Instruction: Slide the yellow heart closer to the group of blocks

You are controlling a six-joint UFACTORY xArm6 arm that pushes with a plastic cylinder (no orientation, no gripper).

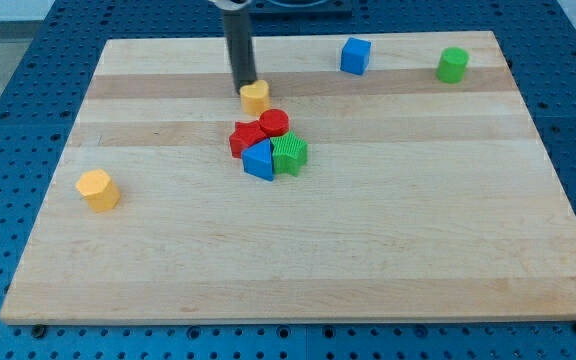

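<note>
Yellow heart (255, 97) sits just above the red cylinder (274, 123), my tip (243, 86) touching its upper-left side to nudge it groupward; no hand exists.

1. The board (388, 230) is pale wood with lengthwise grain stripes.
2. The surface around it (8, 120) is blue, dotted with holes.
3. The rod (239, 50) is dark grey.
4. The heart (255, 97) and the hexagonal block (98, 189) are yellow.
5. The clustered blocks: two red (274, 123) (245, 138), one blue (259, 159), one ridged green (290, 154).
6. The cube (355, 55) is blue; the cylinder (452, 64) is green.
</note>
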